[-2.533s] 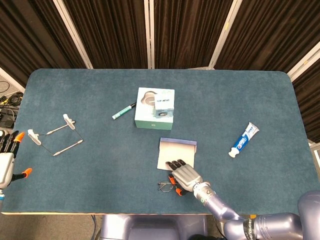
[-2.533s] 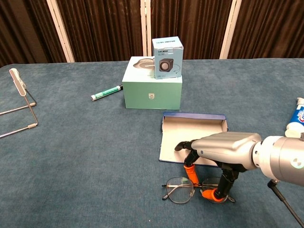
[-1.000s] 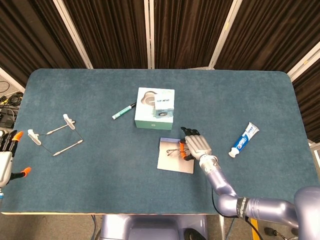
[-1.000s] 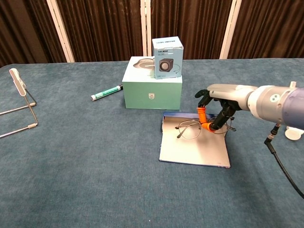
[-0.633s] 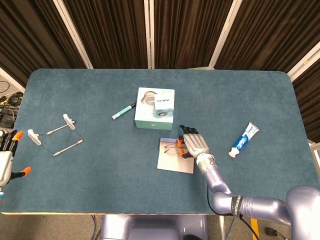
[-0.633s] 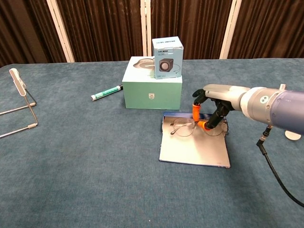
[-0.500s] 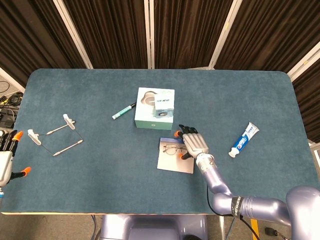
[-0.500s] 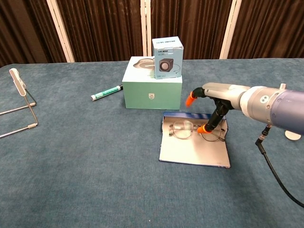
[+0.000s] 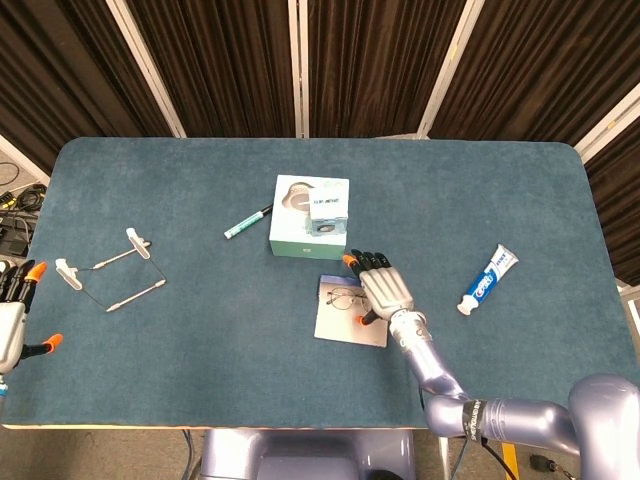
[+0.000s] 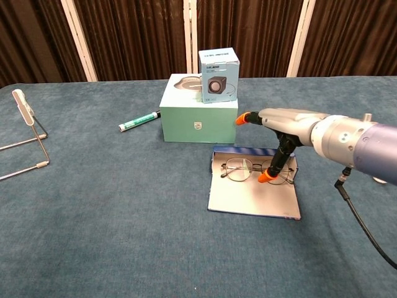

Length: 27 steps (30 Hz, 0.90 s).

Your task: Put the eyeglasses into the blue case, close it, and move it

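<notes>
A pair of thin wire-framed eyeglasses (image 10: 249, 170) is seen lying in the far part of an open, flat blue case with a pale lining (image 10: 253, 196), just right of centre in the chest view and a little below centre in the head view (image 9: 345, 297). The case (image 9: 345, 323) rests on the teal felt-covered surface (image 9: 200, 330), its lid still open.

The silver right hand with orange fingertips (image 10: 282, 133) is held over the right part of the case, fingers spread apart and nothing gripped. One downward-pointing fingertip (image 10: 265, 178) is seen at the right lens of the eyeglasses; whether it touches the frame cannot be told. Another fingertip (image 10: 241, 120) points left, towards the boxes. In the head view the same hand (image 9: 381, 288) covers the right edge of the case.

The left hand (image 9: 12, 322) is seen only at the lower left edge of the head view, off the surface, fingers apart and holding nothing.

Just beyond the case, a pale green cardboard box (image 10: 198, 118) carries a smaller light blue box printed with a speaker (image 10: 218, 75). A green-and-white marker pen (image 10: 138, 121) lies left of the boxes. A bent wire stand with white ends (image 9: 108, 269) occupies the left of the surface, and a blue-and-white toothpaste tube (image 9: 487, 280) lies at the right in the head view.
</notes>
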### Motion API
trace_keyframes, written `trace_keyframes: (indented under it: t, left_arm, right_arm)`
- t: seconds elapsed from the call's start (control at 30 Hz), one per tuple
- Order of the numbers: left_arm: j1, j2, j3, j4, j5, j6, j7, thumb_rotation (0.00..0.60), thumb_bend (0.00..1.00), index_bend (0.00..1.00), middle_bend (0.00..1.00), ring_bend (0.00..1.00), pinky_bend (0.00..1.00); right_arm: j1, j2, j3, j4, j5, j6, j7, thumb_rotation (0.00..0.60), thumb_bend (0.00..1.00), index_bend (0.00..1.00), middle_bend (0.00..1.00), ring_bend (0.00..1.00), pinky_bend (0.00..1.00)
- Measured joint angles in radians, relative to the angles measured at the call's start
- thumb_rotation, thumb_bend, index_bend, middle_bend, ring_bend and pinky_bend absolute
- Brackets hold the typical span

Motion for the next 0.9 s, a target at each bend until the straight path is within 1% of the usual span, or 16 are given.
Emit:
trace_keyframes:
  t: [0.2, 0.37, 0.53, 0.7, 0.9]
  left_arm:
    - [-0.003, -0.003, -0.004, 0.002, -0.014, -0.008, 0.001, 0.600, 0.00, 0.00, 0.00, 0.00, 0.00]
    - [-0.007, -0.007, -0.009, 0.009, -0.036, -0.020, 0.005, 0.600, 0.00, 0.00, 0.00, 0.00, 0.00]
    - [-0.011, -0.010, -0.011, 0.019, -0.050, -0.032, 0.007, 0.600, 0.00, 0.00, 0.00, 0.00, 0.00]
    - [-0.014, -0.013, -0.011, 0.022, -0.054, -0.037, 0.009, 0.600, 0.00, 0.00, 0.00, 0.00, 0.00]
    - [-0.013, -0.012, -0.010, 0.020, -0.051, -0.034, 0.008, 0.600, 0.00, 0.00, 0.00, 0.00, 0.00]
  right_arm:
    - [0.019, -0.055, 0.009, 0.100, 0.006, -0.026, -0.014, 0.600, 0.02, 0.12, 0.00, 0.00, 0.00]
    - [0.037, -0.099, 0.028, 0.202, 0.021, -0.062, -0.016, 0.600, 0.02, 0.16, 0.00, 0.00, 0.00]
    - [0.049, -0.129, 0.047, 0.276, 0.030, -0.087, -0.013, 0.600, 0.02, 0.18, 0.00, 0.00, 0.00]
    - [0.051, -0.138, 0.061, 0.308, 0.032, -0.094, -0.017, 0.600, 0.02, 0.21, 0.00, 0.00, 0.00]
    - [0.042, -0.139, 0.061, 0.313, 0.010, -0.060, -0.031, 0.600, 0.02, 0.25, 0.00, 0.00, 0.00]
